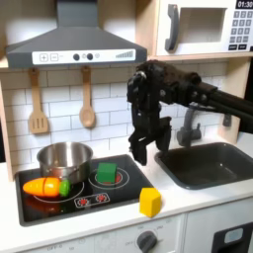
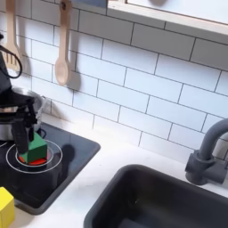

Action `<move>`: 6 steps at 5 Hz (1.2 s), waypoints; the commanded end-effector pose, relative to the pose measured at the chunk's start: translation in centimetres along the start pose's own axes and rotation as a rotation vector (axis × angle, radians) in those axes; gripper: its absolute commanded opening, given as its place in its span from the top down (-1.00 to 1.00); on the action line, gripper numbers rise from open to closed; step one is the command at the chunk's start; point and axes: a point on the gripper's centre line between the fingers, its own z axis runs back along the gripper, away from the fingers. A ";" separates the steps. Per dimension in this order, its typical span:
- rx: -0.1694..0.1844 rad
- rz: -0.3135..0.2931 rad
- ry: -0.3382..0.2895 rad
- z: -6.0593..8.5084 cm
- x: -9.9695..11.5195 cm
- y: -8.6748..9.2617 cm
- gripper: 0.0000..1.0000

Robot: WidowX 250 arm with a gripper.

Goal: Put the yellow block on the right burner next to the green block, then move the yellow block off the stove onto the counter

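Note:
The yellow block (image 1: 149,202) stands on the white counter (image 1: 193,203) just off the front right corner of the black stove (image 1: 130,186). In the second exterior view the yellow block (image 2: 4,207) is cut by the lower left edge. The green block (image 1: 106,173) sits on the right burner's red ring; the second exterior view shows the green block (image 2: 36,150) there too. My gripper (image 1: 149,152) hangs open and empty above the stove's right edge, behind the yellow block. In the second exterior view the gripper (image 2: 20,141) is just left of the green block.
A steel pot (image 1: 64,158) sits on the back left burner with a toy carrot (image 1: 47,186) in front of it. The dark sink (image 1: 210,163) and grey faucet (image 2: 209,156) lie to the right. Wooden utensils (image 1: 87,99) hang on the tiled wall.

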 end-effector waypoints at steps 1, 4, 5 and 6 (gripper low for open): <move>-0.019 -0.028 0.013 0.7 -1.7 -0.5 -1.00; 0.008 -0.047 0.065 0.2 -5.7 1.1 -1.00; 0.031 -0.046 0.087 -0.5 -6.8 2.0 -1.00; 0.048 -0.034 0.121 -1.4 -8.0 2.8 -1.00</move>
